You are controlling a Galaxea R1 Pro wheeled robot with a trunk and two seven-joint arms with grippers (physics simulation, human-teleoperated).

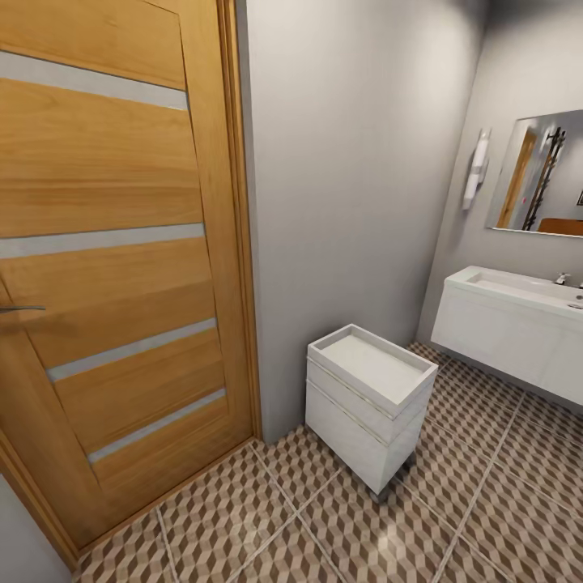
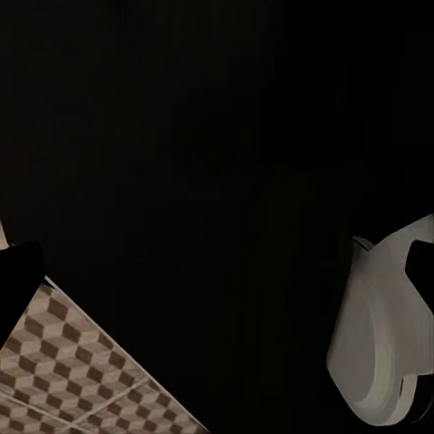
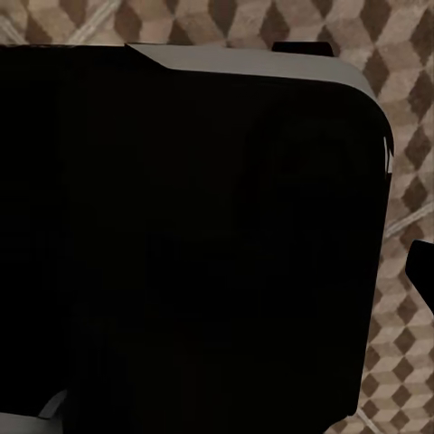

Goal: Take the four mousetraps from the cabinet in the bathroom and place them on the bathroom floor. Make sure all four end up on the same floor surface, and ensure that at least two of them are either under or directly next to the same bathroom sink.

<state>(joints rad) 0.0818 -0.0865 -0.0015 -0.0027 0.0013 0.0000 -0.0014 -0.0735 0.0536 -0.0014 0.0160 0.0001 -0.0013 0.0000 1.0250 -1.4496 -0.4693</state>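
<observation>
Not much of the robot to see right now. Both wrist cams look mostly onto a big dark mass, probably the robot's own body, with a rounded white housing part [image 2: 380, 334] next to it in the left wrist view. A dark finger tip [image 3: 421, 271] pokes in at the right wrist view's edge, but I can't tell how either gripper's jaws stand.

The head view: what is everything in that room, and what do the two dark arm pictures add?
Door: one, honey-orange wood with pale stripes, at left.
Wall: grey, centre.
Drawer unit: one, white, on the floor by the wall.
Sink: one, white, wall-hung at right, chrome tap.
Mirror: one, above the sink.
Floor: brown, beige and white cube-pattern tiles.
Robot's own parts: dark bodywork with a white casing in the left wrist view; grippers cannot be made out.
</observation>
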